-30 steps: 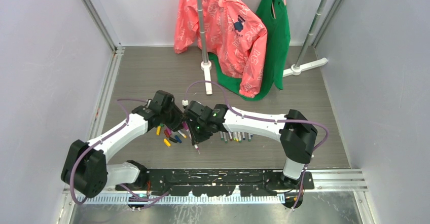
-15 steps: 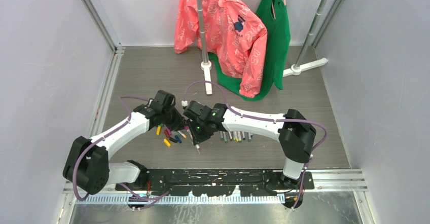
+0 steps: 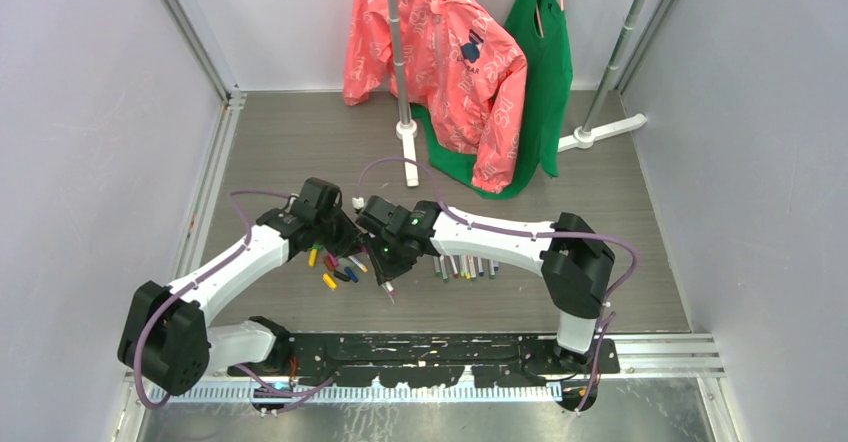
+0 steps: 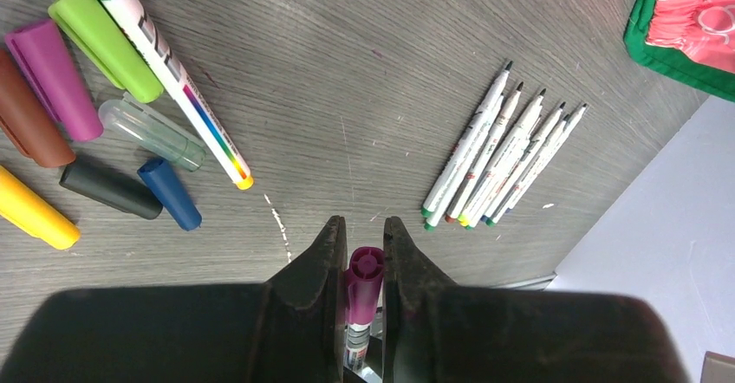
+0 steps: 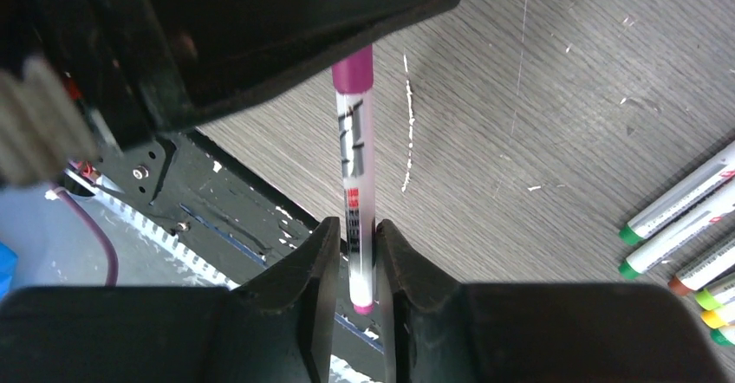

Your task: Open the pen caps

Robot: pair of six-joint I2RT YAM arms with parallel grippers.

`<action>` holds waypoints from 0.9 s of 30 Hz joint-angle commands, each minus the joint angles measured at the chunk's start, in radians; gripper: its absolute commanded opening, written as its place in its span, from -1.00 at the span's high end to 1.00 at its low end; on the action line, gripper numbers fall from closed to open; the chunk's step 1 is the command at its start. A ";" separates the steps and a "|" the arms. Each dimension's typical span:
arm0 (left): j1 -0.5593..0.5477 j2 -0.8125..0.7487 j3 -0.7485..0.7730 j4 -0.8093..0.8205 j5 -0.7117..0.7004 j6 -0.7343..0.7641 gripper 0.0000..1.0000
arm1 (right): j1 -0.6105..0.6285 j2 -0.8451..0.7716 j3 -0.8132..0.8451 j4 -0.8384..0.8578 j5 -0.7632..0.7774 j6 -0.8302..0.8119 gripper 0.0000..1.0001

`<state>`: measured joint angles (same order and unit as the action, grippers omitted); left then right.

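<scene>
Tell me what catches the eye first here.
One purple pen is held over the table's middle: the left gripper pinches its cap, the right gripper is open around its barrel. On the left lie loose caps, on the right a row of uncapped pens. A pink jacket hangs at the back.

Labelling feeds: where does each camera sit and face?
Top external: above, behind the bases, looking down on the table; left arm and right arm show.
Left wrist: on its arm, looks past the left pincer, clamped on the purple cap, to loose caps and uncapped pens.
Right wrist: on its arm, looks past the right pincer, flanking the purple pen.
Shared: both wrist views show that pen.
</scene>
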<state>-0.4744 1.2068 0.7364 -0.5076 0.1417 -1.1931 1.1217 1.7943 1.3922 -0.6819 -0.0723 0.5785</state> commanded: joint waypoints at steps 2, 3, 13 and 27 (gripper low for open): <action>0.000 -0.046 0.035 0.031 0.052 -0.038 1.00 | 0.002 0.010 0.061 0.066 -0.004 -0.014 0.43; -0.002 -0.047 0.037 0.028 0.054 -0.038 1.00 | 0.000 0.010 0.060 0.070 -0.002 -0.013 0.44; -0.001 -0.041 0.045 0.015 0.071 -0.047 1.00 | -0.020 0.012 0.035 0.115 0.000 -0.021 0.48; 0.065 -0.032 -0.006 0.089 0.107 -0.144 1.00 | -0.042 -0.069 -0.046 0.146 -0.030 -0.039 0.98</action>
<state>-0.4416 1.1896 0.7361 -0.5129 0.1799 -1.2465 1.0893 1.7988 1.3682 -0.5838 -0.0803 0.5465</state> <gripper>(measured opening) 0.142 0.202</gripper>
